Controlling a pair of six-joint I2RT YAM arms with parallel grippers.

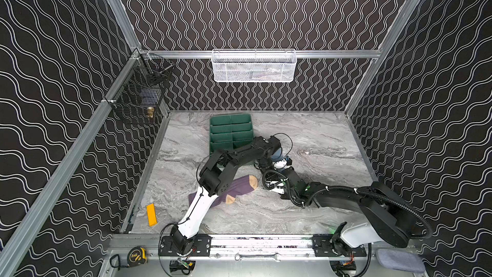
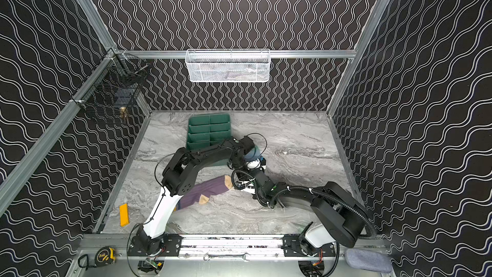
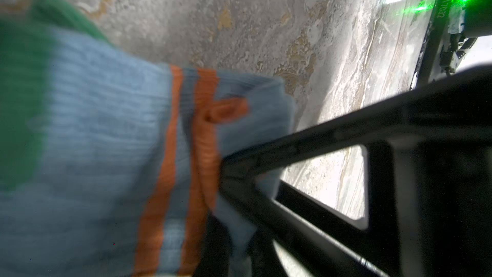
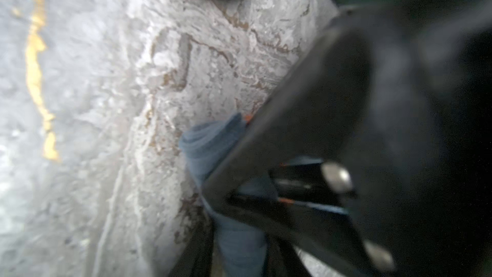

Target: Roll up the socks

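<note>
The blue sock (image 3: 101, 139) is seen bunched between the two hands, over the counter (image 1: 327, 139) just beside the near right corner of the green tray (image 1: 230, 116). In both top views only a grey-blue lump of it (image 2: 254, 153) shows under the left wrist. Whether it rests on the counter cannot be told. In the left wrist view its ribbed blue body, green patch and two orange stripes are noted, with the orange-edged cuff gathered at the fingertips. The left hand (image 3: 223, 182) is clamped shut on that gathered end. In the right wrist view, which is blurred, a fold of the same blue cloth is seen filling the narrow gap between the fingers of the right hand (image 4: 237, 257), which is still closing on it; a dark finger with screws, seemingly of the left hand, crosses in front. The purple sock (image 1: 241, 186) is recorded lying flat on the counter, nearer the front and apart from the blue one. Its tan toe points toward the right arm's wrist, its tan heel is on the near side, and its cuff end is hidden under the left arm. A yellow block (image 1: 151, 214) lies near the front left corner of the counter. A white mesh basket (image 1: 253, 66) is hung on the back rail and a black wire basket (image 1: 138, 94) on the left rail. On the front frame, a tape measure (image 1: 137, 255), a wrench (image 1: 257, 257) and a grey-blue cloth pad (image 1: 399, 259) are noted.
</note>
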